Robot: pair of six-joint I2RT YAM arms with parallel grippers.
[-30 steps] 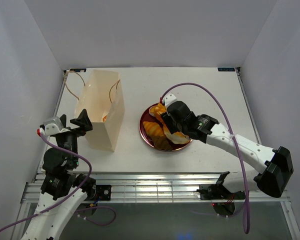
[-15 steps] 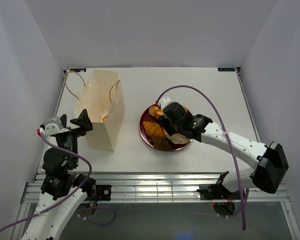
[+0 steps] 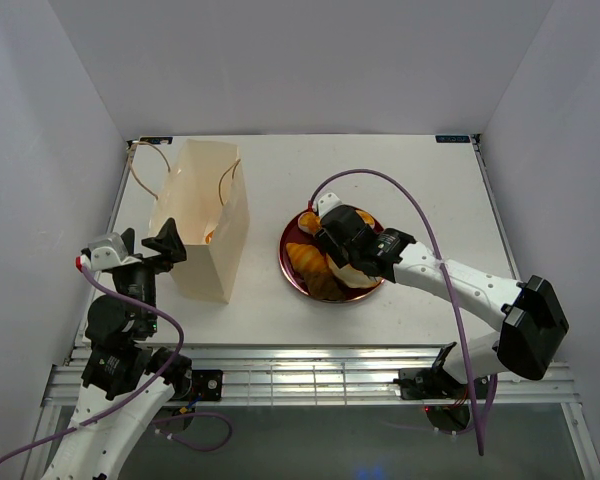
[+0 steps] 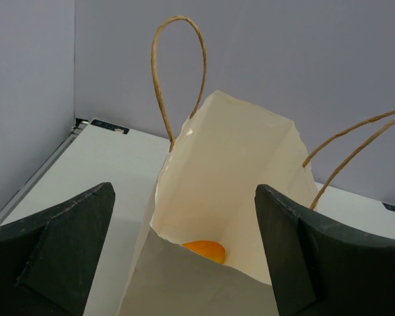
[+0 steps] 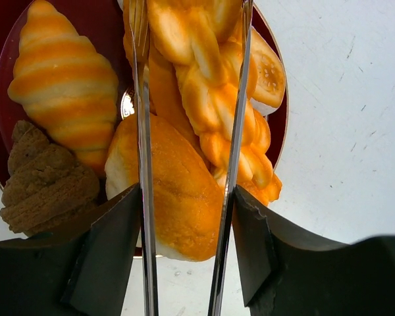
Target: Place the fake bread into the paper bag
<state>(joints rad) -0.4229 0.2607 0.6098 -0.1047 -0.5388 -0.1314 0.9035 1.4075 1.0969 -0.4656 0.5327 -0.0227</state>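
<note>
**Tongs astride the braid, slip risk**

My R tool [image 5: 184, 237] is clamped on the tongs [image 5: 143, 164], blades apart either side of the braided bread [image 5: 204, 85] on the plate [image 5: 1, 118]. Risk: the glossy braid could squirt out, or drag the roll [image 5: 171, 191] beneath it.

R arm reaches toward 10, wrist pitched down. My L tool [image 4: 184, 253] is spread wide by the paper bag [image 4: 217, 178], at 9 from the plate, w/ one orange piece [image 4: 204, 251] inside.

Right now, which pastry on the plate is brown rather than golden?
The rough, crumbly brown piece at the plate edge, beside the striped croissant and outside the tongs; the others are glossy orange.
</note>
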